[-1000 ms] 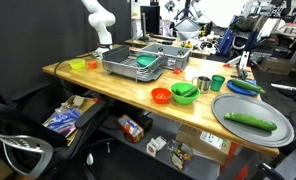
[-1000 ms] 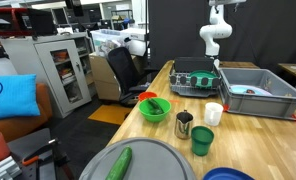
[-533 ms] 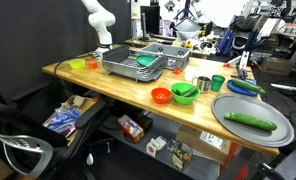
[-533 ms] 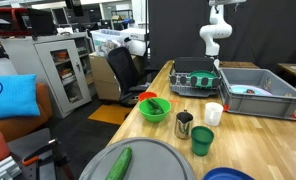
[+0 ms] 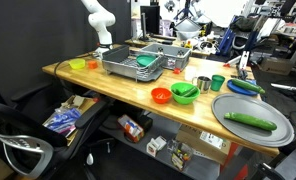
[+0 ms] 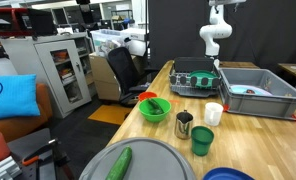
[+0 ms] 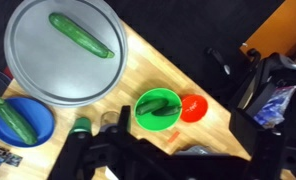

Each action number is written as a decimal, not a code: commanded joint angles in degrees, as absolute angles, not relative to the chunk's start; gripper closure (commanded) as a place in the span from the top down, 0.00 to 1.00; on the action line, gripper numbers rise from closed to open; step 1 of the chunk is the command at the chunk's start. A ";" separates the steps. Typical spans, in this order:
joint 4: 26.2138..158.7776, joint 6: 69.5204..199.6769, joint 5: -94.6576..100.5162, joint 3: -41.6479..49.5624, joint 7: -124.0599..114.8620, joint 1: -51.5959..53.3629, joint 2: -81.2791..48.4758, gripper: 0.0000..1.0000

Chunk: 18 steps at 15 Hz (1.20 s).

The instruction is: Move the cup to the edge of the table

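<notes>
Item: arm (image 5: 97,22), one, white, seven-jointed. Seen in both exterior views (image 6: 216,30); stood raised and bent, upper links folded, wrist turned downward.

Item: gripper (image 7: 100,148), one, dark. Entered the wrist view from the bottom edge and pointed straight down. Fingers (image 7: 126,125) showed as blurred dark prongs set apart with a gap between them; nothing was held and nothing was touched. In the exterior views it was too small for the jaw state to be read.
</notes>
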<state>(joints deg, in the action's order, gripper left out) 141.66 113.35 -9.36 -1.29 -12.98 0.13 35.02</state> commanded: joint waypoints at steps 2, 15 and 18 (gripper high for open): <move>144.32 112.97 -6.34 -2.50 -18.53 -3.66 34.39 1.00; 145.94 114.39 -8.06 -1.50 -18.52 -3.11 33.30 1.00; 144.56 118.87 -10.01 -0.60 -18.60 -3.39 31.02 1.00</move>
<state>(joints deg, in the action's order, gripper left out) 146.17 115.49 -8.03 -1.08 -18.77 -2.59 33.81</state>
